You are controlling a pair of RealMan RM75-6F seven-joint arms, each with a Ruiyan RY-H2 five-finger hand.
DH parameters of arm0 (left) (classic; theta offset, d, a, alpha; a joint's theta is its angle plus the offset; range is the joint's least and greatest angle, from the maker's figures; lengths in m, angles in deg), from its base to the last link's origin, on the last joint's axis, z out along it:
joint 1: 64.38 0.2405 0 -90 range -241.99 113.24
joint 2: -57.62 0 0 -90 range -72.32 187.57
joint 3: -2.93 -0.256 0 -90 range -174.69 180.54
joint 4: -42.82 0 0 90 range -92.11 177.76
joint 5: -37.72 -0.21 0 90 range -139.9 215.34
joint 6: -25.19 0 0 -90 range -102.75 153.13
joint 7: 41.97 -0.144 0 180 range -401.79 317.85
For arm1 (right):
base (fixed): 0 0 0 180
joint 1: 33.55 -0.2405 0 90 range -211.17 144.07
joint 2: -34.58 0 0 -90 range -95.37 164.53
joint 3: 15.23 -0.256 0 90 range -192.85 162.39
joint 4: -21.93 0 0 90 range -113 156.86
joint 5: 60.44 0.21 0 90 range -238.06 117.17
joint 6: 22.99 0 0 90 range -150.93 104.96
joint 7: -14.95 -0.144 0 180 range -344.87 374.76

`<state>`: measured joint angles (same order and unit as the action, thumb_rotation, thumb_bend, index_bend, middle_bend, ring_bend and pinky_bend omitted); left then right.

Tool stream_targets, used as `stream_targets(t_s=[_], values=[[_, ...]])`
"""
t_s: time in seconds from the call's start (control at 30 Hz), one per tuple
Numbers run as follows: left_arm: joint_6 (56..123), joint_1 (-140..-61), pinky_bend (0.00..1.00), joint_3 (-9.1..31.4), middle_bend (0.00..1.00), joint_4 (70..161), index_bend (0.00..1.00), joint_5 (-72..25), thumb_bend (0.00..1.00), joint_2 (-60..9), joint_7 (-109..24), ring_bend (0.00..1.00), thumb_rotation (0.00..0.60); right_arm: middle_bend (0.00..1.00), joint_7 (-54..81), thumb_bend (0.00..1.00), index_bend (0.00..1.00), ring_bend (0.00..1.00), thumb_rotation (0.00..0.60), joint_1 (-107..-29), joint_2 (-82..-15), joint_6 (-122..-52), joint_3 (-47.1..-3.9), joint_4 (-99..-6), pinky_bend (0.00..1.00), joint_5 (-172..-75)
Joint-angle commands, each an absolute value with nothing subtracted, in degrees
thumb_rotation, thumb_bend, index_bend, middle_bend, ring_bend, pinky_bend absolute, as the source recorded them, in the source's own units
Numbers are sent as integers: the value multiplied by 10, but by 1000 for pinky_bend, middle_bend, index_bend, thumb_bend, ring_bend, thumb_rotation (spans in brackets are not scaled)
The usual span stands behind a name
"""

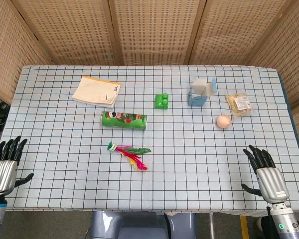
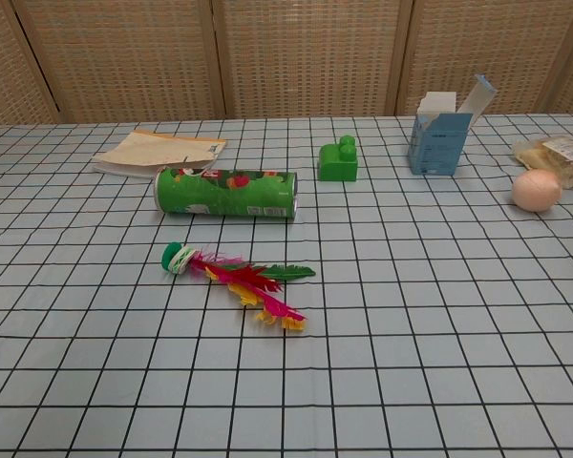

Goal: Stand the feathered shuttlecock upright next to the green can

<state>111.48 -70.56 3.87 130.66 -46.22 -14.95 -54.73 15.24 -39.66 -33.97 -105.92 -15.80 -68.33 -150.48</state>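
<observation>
A: What sits nearest the robot?

B: Its two hands, at the near edge of the bench (image 1: 65, 199). The left hand (image 1: 5, 167) is at the left corner, the right hand (image 1: 265, 177) at the right corner. Both hold nothing, and the fingers (image 1: 10, 147) are stretched out and slightly apart, pointing away from the robot. Only the head view shows them.

A: And the shuttlecock?

B: The shuttlecock (image 1: 128, 153) lies flat on the cloth, left of centre, well apart from both hands. Its green and white base (image 2: 178, 258) points left, and the red, yellow and green feathers (image 2: 258, 284) fan out to the right and toward the robot.

A: Where is the can?

B: The can (image 1: 123, 119) lies on its side just beyond the shuttlecock, near it but not touching, its length running left to right.

A: Further back?

B: A booklet (image 1: 95, 91) lies flat behind the can to the left. A green block (image 1: 162, 101) stands near the middle. To its right stands a blue carton (image 1: 202, 92) with its top flaps open. An egg (image 1: 223, 121) rests nearer than the carton, to the right, and a snack packet (image 1: 238, 103) lies just beyond the egg.
</observation>
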Motion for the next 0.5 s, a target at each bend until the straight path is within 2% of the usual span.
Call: stream_targets(t_s=[0.03,0.5], values=[[1115,-705,0,39,0,1309,0,-464,0,-150,-549,0,600,0,152,12,0,0,600,-396,-339,-1060,-158,-684,0,-1505],[1106,-709,0,37,0,1319,0,-478,0,-142,-539,0,600,0,149,12,0,0,600,-394,-335,-1059,-161,-687,0,-1496]])
